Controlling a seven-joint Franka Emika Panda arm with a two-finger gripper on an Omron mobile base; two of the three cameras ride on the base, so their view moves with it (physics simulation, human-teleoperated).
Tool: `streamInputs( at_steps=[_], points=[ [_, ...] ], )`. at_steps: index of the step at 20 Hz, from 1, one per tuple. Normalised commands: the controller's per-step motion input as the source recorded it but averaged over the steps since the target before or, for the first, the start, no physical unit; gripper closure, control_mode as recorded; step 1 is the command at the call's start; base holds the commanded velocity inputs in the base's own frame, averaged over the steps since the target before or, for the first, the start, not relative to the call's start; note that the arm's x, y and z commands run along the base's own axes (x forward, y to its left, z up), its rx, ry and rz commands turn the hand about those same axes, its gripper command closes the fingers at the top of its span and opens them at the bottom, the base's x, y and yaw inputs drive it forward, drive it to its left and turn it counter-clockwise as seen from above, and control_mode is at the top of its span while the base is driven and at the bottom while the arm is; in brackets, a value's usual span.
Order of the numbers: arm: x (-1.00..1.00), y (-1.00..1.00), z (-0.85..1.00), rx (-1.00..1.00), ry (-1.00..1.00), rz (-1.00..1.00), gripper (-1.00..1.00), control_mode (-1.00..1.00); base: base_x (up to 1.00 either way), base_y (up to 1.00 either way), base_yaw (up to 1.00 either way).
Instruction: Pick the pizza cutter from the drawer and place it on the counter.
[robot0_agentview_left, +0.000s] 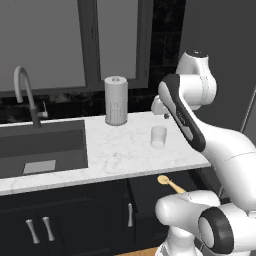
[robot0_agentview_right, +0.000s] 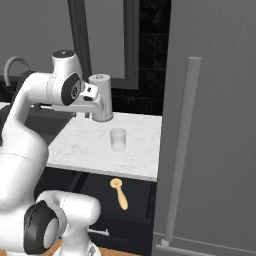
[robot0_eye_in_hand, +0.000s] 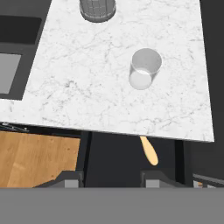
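Hand view: pizza cutter (robot0_eye_in_hand: 149, 150) lies in drawer (robot0_eye_in_hand: 113, 157).

Flat, even light over a dark kitchen

Soft light falls from above with no glare: the white counter (robot0_agentview_left: 125, 150) reads bright, while the drawer (robot0_agentview_right: 135, 197) sits in deep shade. Shadows stay faint, only a pale one under the cup (robot0_eye_in_hand: 144, 68). Edges look slightly soft and grainy, with no bending at the borders.

The white arm rises from its base, folds at a raised elbow and reaches forward, its wrist held high. The tool (robot0_eye_in_hand: 111, 180) points straight down with its fingers spread apart, holding nothing.
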Motion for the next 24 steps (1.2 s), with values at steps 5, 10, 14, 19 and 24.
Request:
streamInputs(
  at_steps=[5,10,14,19,24],
  points=[
    [-0.21,0.0,0.0,0.0,0.0,0.0,-1.0,-1.0,0.0,0.0,0.0],
    [-0.61,0.02,0.0,0.0,-0.01,0.0,-1.0,-1.0,0.0,0.0,0.0],
    [-0.86,0.03,0.0,0.0,-0.04,0.0,-1.0,-1.0,0.0,0.0,0.0],
    [-0.55,0.0,0.0,0.0,-0.06,0.0,-1.0,-1.0,0.0,0.0,0.0],
    [-0.07,0.03,0.0,0.0,-0.04,0.0,-1.0,-1.0,0.0,0.0,0.0]
  ],
)
